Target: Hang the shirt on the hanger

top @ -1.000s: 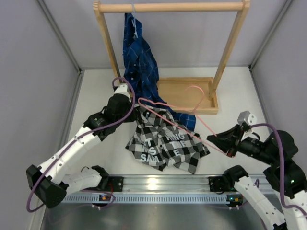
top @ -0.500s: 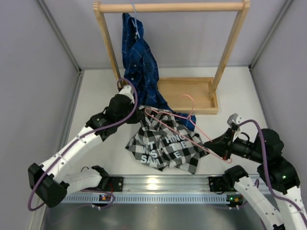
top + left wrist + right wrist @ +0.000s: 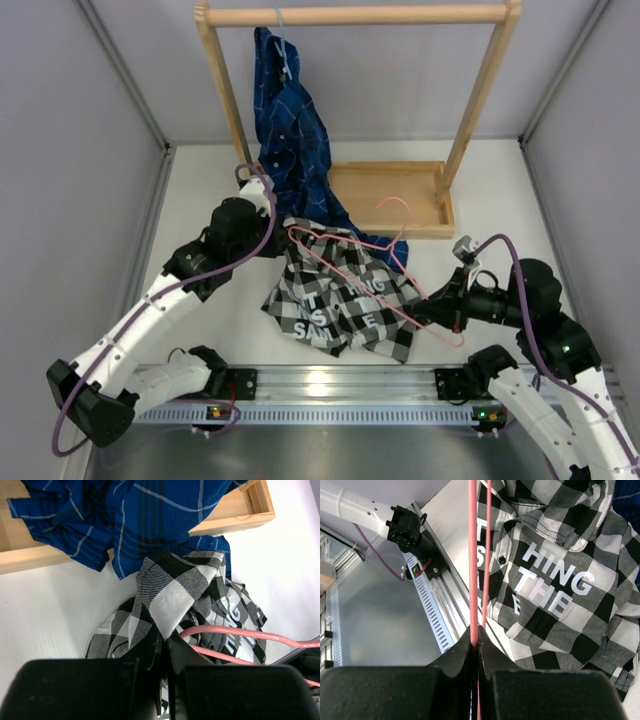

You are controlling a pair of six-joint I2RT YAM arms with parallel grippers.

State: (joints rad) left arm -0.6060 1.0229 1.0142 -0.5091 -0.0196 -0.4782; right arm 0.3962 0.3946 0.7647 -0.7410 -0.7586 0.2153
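Note:
The black-and-white checked shirt (image 3: 345,300) with white lettering lies crumpled on the table in front of the arms. My left gripper (image 3: 283,238) is shut on a fold at its upper left edge (image 3: 170,587) and holds that fold raised; its fingertips (image 3: 165,639) meet on the cloth. The pink wire hanger (image 3: 398,206) lies slanted over the shirt, hook toward the wooden tray. My right gripper (image 3: 428,312) is shut on its lower right corner. In the right wrist view the wire (image 3: 472,555) runs straight out from the gripper (image 3: 475,630), beside the lettering (image 3: 555,580). The hanger's far end (image 3: 240,632) lies beside the left fingers.
A wooden clothes rack (image 3: 350,15) stands at the back with a tray base (image 3: 400,190). A dark blue plaid shirt (image 3: 290,130) hangs from it and drapes down onto the tray, next to the checked shirt. A metal rail (image 3: 340,385) runs along the near edge.
My right gripper has moved left and toward the shirt, carrying the hanger further over it. The hanger's far end now reaches the fold that the left gripper holds. The left arm shifted slightly.

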